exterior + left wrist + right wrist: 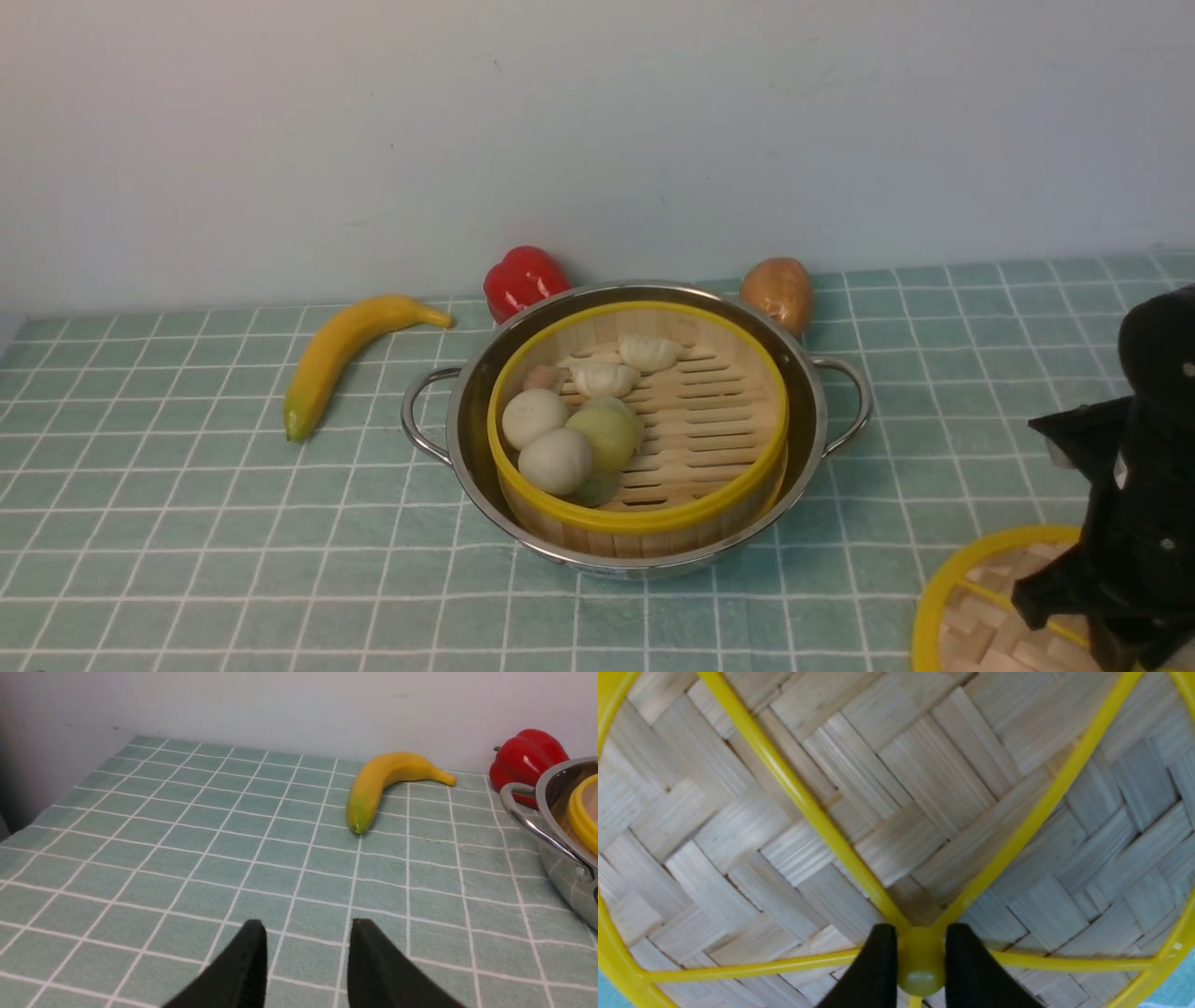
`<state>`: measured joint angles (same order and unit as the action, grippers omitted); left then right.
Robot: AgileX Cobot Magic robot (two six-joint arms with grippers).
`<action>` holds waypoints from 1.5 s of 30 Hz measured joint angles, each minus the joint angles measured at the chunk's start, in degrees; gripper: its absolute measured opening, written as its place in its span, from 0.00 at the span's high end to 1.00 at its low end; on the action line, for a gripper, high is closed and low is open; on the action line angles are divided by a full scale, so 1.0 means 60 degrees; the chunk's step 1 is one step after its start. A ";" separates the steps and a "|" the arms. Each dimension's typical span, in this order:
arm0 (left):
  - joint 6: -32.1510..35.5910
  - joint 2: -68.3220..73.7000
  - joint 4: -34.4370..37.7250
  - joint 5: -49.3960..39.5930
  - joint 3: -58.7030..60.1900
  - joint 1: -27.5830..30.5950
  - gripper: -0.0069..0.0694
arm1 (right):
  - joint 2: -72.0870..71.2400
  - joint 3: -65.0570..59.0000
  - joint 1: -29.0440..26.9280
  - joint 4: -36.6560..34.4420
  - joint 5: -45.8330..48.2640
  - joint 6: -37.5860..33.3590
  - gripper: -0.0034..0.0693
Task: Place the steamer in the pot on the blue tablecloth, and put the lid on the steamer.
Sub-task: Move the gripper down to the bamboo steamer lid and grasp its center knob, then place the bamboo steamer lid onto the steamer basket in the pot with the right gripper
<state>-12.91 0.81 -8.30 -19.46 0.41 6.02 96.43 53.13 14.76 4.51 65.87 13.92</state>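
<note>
**Operator:** Front view first. Where does everything sit?

**Spotter:** Your steamer (709, 420) sits inside the pot (467, 411) on the blue tablecloth (187, 523), open side up, with buns (560, 439) on its slats. I judge that step done. It is round, so it has no long axis, and its centre line stands upright, which lets a flat cover seat on the yellow rim. The lid (971, 607) lies flat on the cloth at the near right, well apart from the pot, with your right arm (1139, 523) over it.

**Operator:** And the left wrist view?

**Spotter:** Your left gripper (308, 933) hangs over bare cloth, fingers apart with nothing between them. It is probably parked there to leave the way to the pot free.

**Operator:** Right wrist view?

**Spotter:** You're looking down on the lid's woven face, with the knob (920, 970) pointing up. Your right gripper (919, 933) has a finger against each side of that knob, clamped on it as far as I can see. Gripping at the centre should keep the disc level when it is lifted. The lid is round too, with spokes radiating from the knob and no long axis.
</note>
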 joint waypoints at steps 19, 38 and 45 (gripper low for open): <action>0.0000 0.0000 0.0000 0.0000 0.0000 0.0000 0.59 | -0.2148 0.1282 0.0030 0.0912 0.0672 0.0002 0.76; 0.0000 0.0000 0.0000 0.0000 0.0000 0.0000 0.59 | -0.0914 0.5237 0.1001 -0.2296 0.0198 -0.3946 0.76; 0.0000 0.0000 0.0000 0.0000 0.0000 0.0000 0.59 | 0.1080 0.7191 0.2221 -0.2417 0.0005 -0.4798 0.76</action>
<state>-12.91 0.81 -8.30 -19.46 0.41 6.02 102.91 96.27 28.08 -9.99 65.90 -14.87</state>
